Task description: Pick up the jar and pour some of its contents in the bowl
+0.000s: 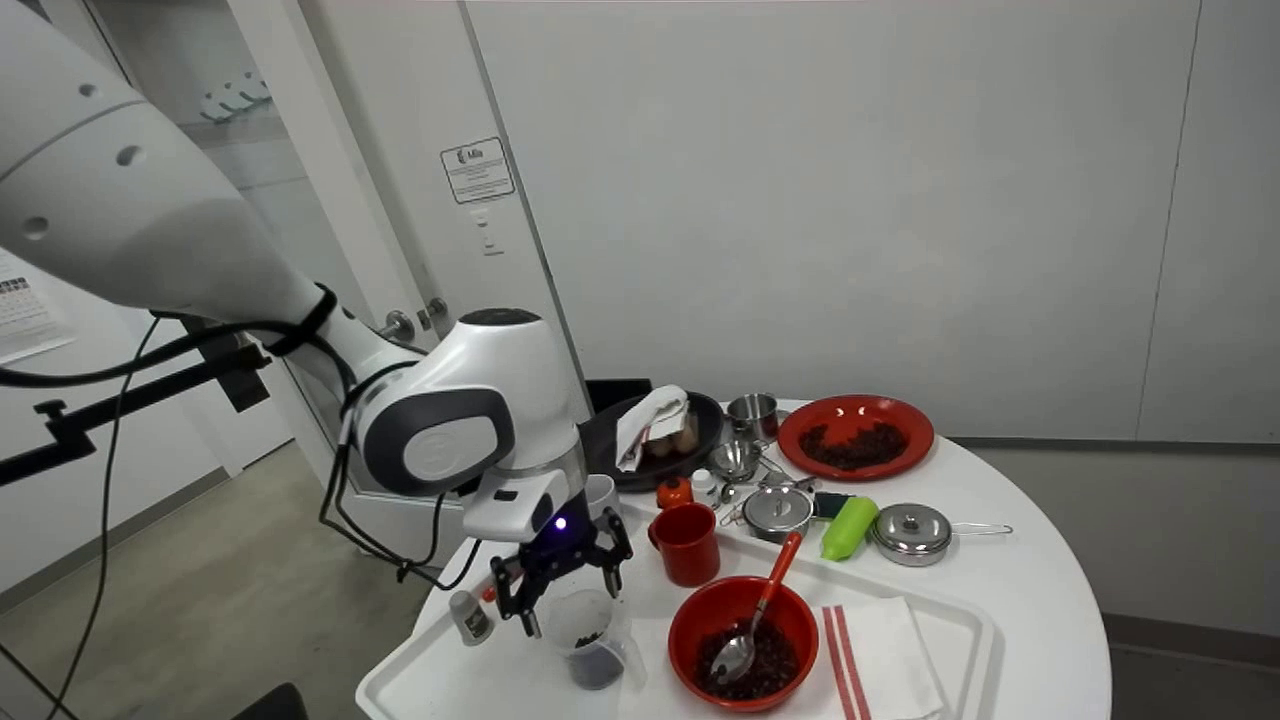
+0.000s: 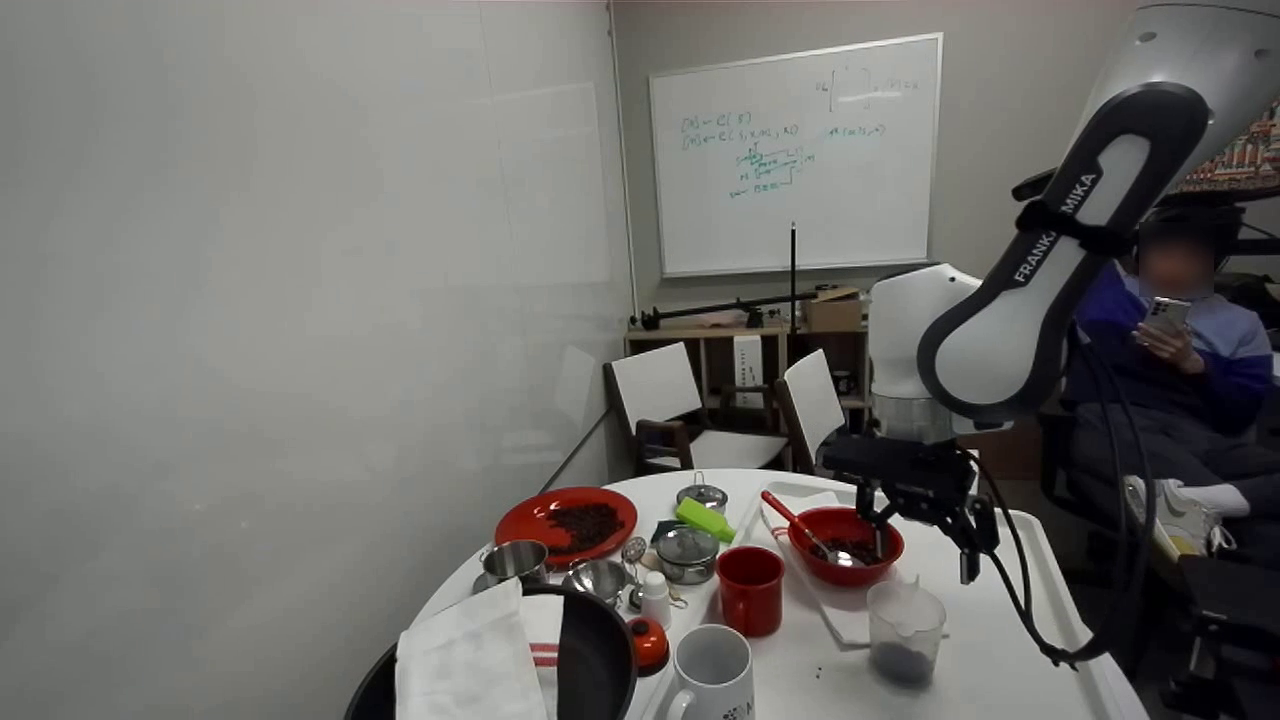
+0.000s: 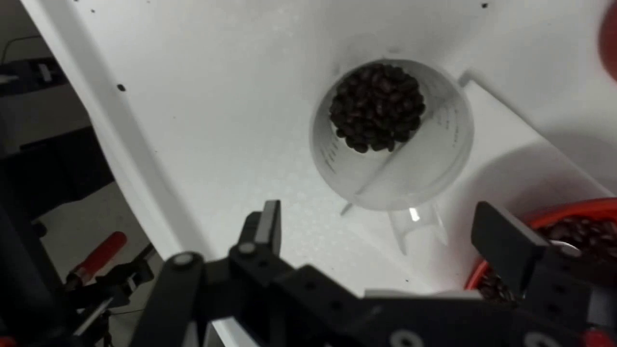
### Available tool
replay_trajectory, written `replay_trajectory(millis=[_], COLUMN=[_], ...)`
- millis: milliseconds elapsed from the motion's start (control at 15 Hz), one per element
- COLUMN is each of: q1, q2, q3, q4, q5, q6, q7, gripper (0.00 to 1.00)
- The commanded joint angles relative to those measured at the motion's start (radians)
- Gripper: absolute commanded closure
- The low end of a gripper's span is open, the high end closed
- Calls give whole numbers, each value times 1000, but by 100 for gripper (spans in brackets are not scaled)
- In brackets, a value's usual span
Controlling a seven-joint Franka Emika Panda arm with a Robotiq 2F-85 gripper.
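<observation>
The jar is a clear, jug-like cup with a handle, upright on the white tray. It shows in both exterior views [image 1: 592,655] [image 2: 905,630] and in the wrist view [image 3: 434,159], with dark beans at its bottom. The red bowl [image 1: 715,607] [image 2: 838,576] stands beside the jar, holding dark beans and a red-handled spoon [image 1: 778,575]. Part of it shows at the right of the wrist view [image 3: 573,206]. My gripper [image 1: 573,610] [image 2: 922,560] is open and empty above the jar. In the wrist view [image 3: 378,217] the jar lies just beyond the fingertips, its handle toward the gripper.
A red mug [image 1: 688,545] [image 2: 750,592] and a light grey mug [image 2: 712,665] stand near the jar. A striped cloth [image 1: 885,660] lies beside the bowl. A small grey bottle [image 1: 470,618] is near the tray rim [image 1: 385,680]. Behind are a black pan [image 1: 600,450], metal pots and a red plate [image 1: 855,403].
</observation>
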Motion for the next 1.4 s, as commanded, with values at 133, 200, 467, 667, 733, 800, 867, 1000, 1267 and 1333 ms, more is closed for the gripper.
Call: replay_trajectory(millis=[133, 200, 467, 667, 733, 800, 867, 1000, 1267, 1333], q1=[-32, -36, -41, -32, -25, -11, -1, 26, 62, 68], q2=[-2, 1, 5, -2, -2, 2, 8, 31, 79, 89], q3=[31, 28, 11, 11, 9, 3, -1, -16, -33, -36], q4=[-38, -45, -73, -89, -91, -90, -89, -82, -68, -67], q5=[86, 85, 72, 95, 94, 80, 67, 37, 30, 34], q6=[-42, -31, 44, 187, 236, 280, 311, 351, 373, 377], q7=[-148, -174, -227, -213, -203, -196, -201, -207, -232, -239], gripper=[0, 0, 0, 0, 0, 0, 0, 0, 0, 0])
